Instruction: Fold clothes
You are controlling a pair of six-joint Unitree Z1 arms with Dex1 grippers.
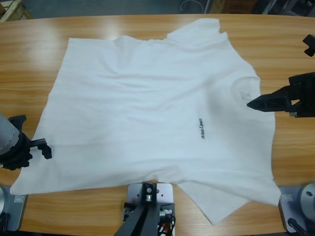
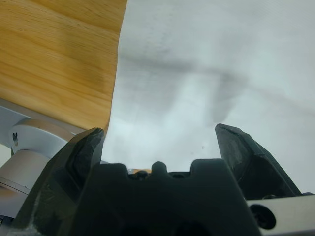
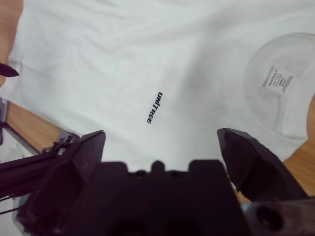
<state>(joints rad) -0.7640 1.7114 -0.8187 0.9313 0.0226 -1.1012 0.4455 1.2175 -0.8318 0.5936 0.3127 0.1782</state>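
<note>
The left claw (image 1: pixel 42 147) sits at the left edge of the high view, at the hem end of the T-shirt (image 1: pixel 147 108); its jaws are spread wide and hold nothing. Its own wrist view (image 2: pixel 160 135) shows what the high view cannot: plain white cloth (image 2: pixel 211 73) filling the space between the parted jaws, with bare bench (image 2: pixel 54 54) beside the cloth's edge.

The T-shirt lies flat and spread across the middle of the wooden bench (image 1: pixel 290 29), hem to the left, neck to the right, one sleeve toward the far edge and the other toward the near edge. A short line of dark letters (image 1: pixel 201 128) runs across the chest; in the high view it is too small to read with certainty.

The right wrist view makes it legible: "UNITREE" (image 3: pixel 154 107). That view also shows a white label (image 3: pixel 277 79) sewn inside the neck opening, its print too fine to read, and the shirt (image 3: pixel 98 59) stretching away toward the hem.

The right claw (image 1: pixel 253 103) comes in from the right edge, its tips over the collar area. Its wrist view (image 3: pixel 161 137) shows the jaws wide apart, gripping nothing.
</note>
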